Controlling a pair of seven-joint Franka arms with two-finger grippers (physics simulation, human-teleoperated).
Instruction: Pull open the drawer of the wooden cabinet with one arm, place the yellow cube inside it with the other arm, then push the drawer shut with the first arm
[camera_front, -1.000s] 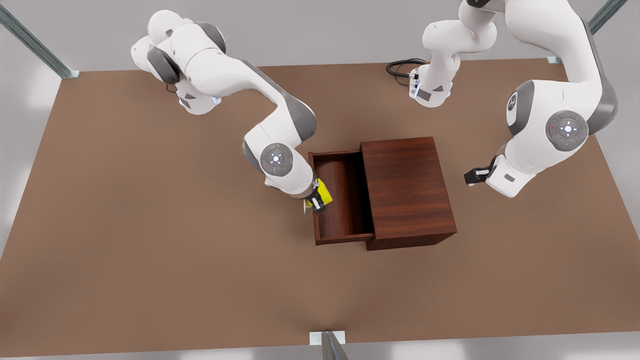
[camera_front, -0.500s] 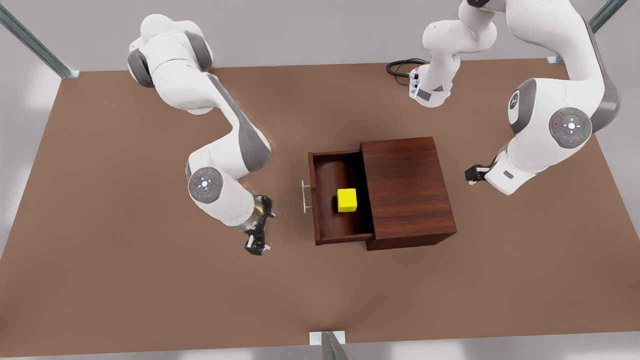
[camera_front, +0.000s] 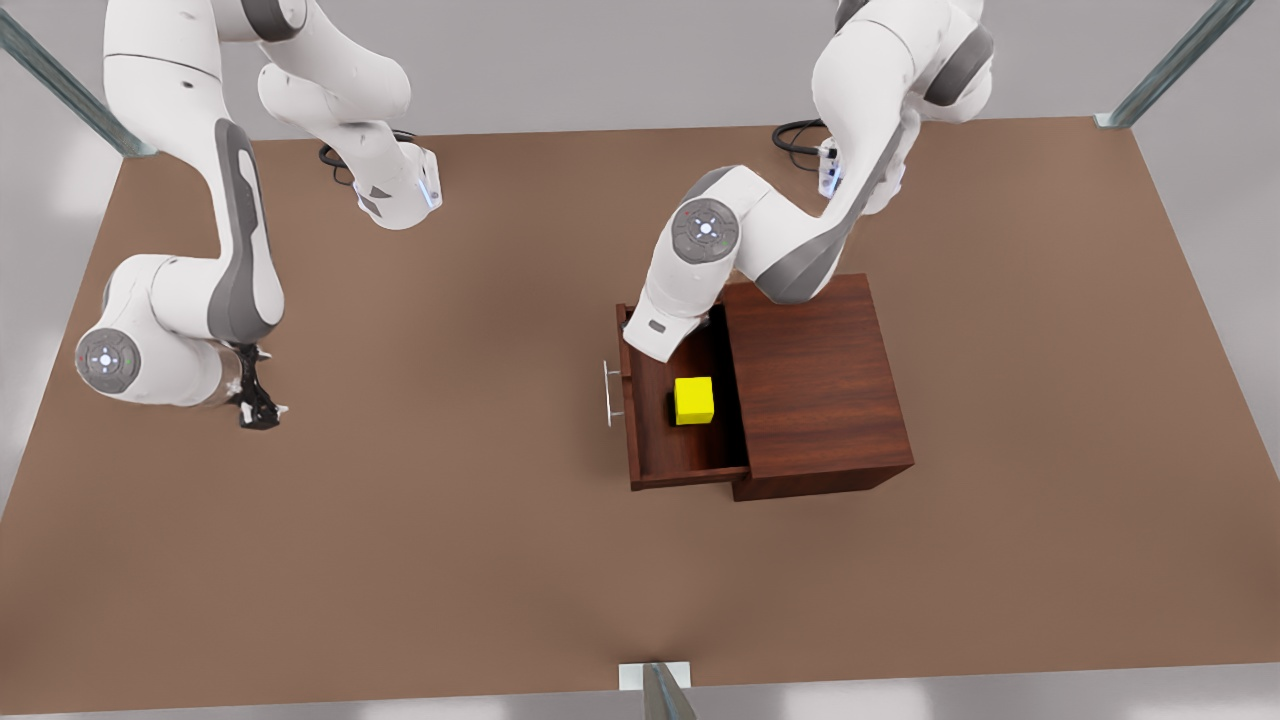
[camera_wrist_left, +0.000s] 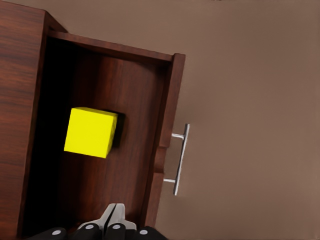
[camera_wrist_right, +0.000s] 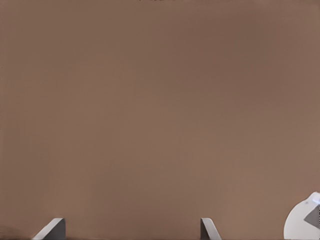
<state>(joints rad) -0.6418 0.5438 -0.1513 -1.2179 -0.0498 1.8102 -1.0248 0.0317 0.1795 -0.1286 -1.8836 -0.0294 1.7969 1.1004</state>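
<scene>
Glossy streaked wood cabinet, silver metal handle, matt brown table, smooth yellow cube

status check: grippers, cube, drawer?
Left gripper shut, above open drawer. Right gripper open over bare table. Yellow cube inside drawer. Handle unobstructed.

Wooden cabinet, centre-right of the front view: dark reddish-brown, glossy, streaked grain. Drawer: same reddish-brown, interior darker; handle thin and silver. Yellow cube: plain bright yellow, unpatterned. Table: flat matte brown. Both arms: white shells with grey joint sections. Right gripper, at the frame's left: black. Left gripper: pale grey fingers on black mounts.
</scene>
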